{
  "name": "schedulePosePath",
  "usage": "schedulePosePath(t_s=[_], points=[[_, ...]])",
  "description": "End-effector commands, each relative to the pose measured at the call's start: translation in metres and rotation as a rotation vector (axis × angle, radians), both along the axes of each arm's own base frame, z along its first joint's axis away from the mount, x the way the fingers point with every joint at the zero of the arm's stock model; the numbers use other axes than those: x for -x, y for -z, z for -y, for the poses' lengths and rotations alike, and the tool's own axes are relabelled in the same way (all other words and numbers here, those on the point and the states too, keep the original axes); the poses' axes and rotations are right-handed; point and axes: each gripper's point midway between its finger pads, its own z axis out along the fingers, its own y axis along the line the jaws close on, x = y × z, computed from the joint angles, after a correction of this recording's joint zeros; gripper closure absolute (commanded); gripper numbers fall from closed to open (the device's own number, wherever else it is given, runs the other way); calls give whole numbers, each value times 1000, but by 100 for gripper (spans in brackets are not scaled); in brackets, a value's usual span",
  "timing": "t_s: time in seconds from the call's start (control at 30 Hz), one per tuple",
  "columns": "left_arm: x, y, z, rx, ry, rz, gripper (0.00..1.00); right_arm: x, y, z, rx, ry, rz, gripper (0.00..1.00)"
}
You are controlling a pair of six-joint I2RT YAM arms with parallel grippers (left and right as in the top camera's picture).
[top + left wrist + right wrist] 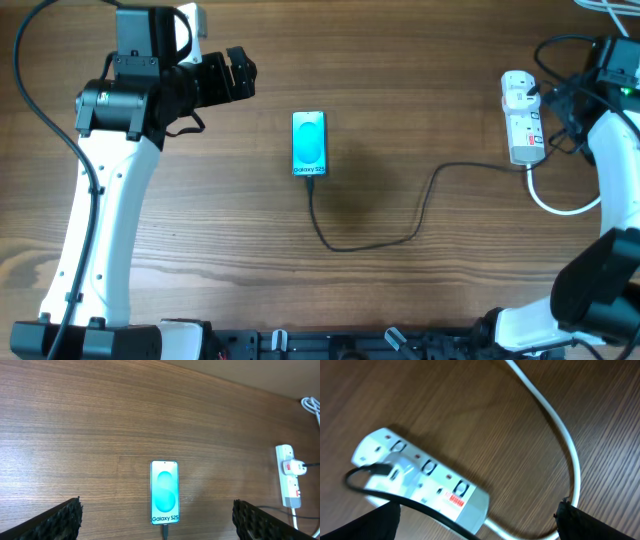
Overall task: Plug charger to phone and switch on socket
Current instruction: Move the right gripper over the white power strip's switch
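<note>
Right wrist view: with the right gripper (pixel 477 512) spread wide just above the socket (pixel 420 477), press one fingertip straight down on the switch (pixel 397 446) by the charger (pixel 370 246) plug, clear of its cable. Hovering wrist-down at 3 o'clock of the phone (pixel 309 143), with the left gripper (pixel 243 73) likewise spread at 10 o'clock.

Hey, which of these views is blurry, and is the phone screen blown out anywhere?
Right wrist view: blurred, the socket smeared and its markings unreadable. Left wrist view: sharp, the phone bright but its lettering legible. Overhead view: sharp, the screen bright, not washed out.
</note>
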Motion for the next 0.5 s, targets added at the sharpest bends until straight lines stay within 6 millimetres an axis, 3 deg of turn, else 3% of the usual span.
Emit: schedulePosePath(t_s=[0.0,0.13,0.3,0.4,0.47], points=[[0,5,-2,-5,-11,-12,0,-5,14,17,39,-19,-56,0],[0,5,-2,-5,-11,-12,0,-23,20,3,-18,-159,-24,0],[0,5,-2,-5,-11,-12,0,-41,10,-31,-139,-341,67,0],[0,5,-2,-5,-11,-12,0,-45,-8,-50,-186,-446,131,0],[0,5,-2,-5,-11,-12,0,-47,-32,-67,-207,-541,204,0]])
